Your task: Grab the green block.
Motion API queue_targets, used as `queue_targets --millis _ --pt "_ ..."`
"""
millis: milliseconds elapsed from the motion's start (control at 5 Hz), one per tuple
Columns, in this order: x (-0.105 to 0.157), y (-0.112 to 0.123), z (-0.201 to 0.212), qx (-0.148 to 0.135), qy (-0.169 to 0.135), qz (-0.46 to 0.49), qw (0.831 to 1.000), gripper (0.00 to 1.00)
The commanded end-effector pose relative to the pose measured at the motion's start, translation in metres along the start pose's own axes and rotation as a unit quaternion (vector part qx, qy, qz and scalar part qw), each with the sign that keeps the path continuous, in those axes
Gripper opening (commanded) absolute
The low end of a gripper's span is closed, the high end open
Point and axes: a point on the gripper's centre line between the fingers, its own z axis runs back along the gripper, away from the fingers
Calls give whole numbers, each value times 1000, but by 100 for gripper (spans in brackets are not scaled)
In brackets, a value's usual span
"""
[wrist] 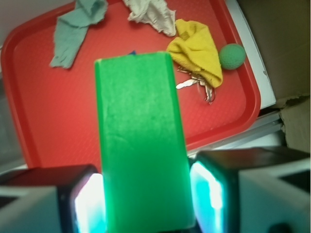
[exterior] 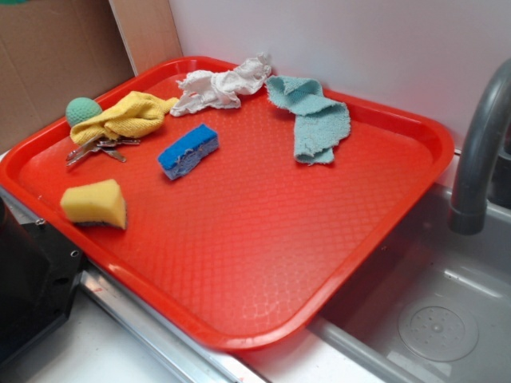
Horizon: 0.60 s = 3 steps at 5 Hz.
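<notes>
Green block (wrist: 141, 145) lengthwise out of claw (wrist: 146, 204)

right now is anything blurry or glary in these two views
Wrist view: the green block fills the frame up close and looks soft, and the claw pads on either side glow cyan-white; the tray behind is fairly sharp. Exterior view: even light, soft sheen on the tray's near rim.

Bright even light; wrist foreground blurred, glaring.

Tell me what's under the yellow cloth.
Keys poke out from under the yellow cloth, resting on the tray. How far they run beneath it is hidden.
</notes>
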Motion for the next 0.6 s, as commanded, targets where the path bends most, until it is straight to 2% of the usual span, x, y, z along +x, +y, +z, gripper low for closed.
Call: queue_targets --millis 0,200,400 --pt "51 -15 -25 31 -2 -20 999 0" --pt "59 -22 -33 29 -1 -24 999 0" --pt "68 -28 -39 40 0 -29 999 0"
